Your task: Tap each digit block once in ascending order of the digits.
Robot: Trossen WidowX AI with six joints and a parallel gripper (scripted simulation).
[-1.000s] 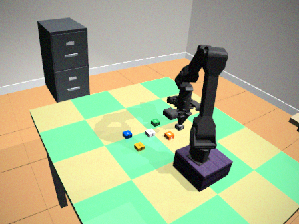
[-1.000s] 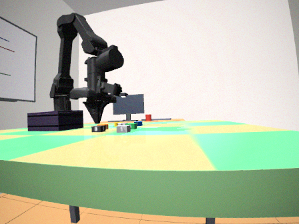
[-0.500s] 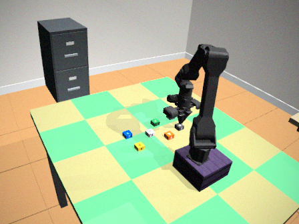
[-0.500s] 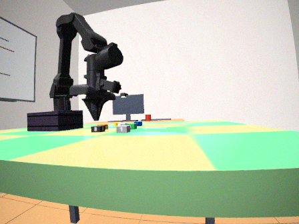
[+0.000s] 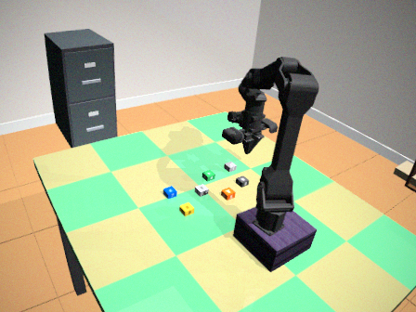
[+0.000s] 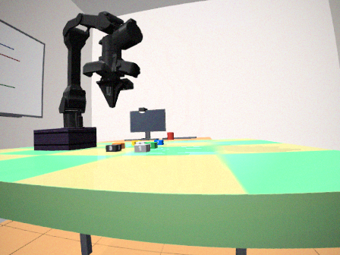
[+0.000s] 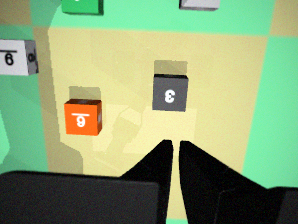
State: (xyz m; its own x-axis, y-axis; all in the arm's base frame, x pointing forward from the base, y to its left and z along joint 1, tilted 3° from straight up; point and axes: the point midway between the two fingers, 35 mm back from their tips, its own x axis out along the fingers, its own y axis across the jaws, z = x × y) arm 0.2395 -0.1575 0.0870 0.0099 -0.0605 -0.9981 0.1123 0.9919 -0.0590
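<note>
My gripper (image 5: 248, 150) (image 6: 111, 106) (image 7: 174, 148) is shut and empty, high above the table. In the wrist view its tips show just below the black block (image 5: 242, 181) (image 6: 113, 148) (image 7: 170, 94), which reads 3. The orange block (image 5: 227, 193) (image 7: 83, 118) seems to read an underlined 9, the white block (image 5: 201, 190) (image 7: 14, 57) an underlined 6. The light grey block (image 5: 230, 166) (image 6: 142, 148) (image 7: 200, 4) shows a 1 on its side. The digits of the green block (image 5: 209, 175) (image 7: 82, 6), blue block (image 5: 170, 192) (image 6: 158, 142) and yellow block (image 5: 187, 209) are unclear.
The arm stands on a dark purple base (image 5: 274, 237) (image 6: 64, 140) beside the blocks. The table (image 5: 125, 260) (image 6: 171, 171) has a green and yellow checked top. A filing cabinet (image 5: 88, 84) stands behind it. A monitor (image 6: 148, 121) and a red object (image 6: 170, 136) are in the background.
</note>
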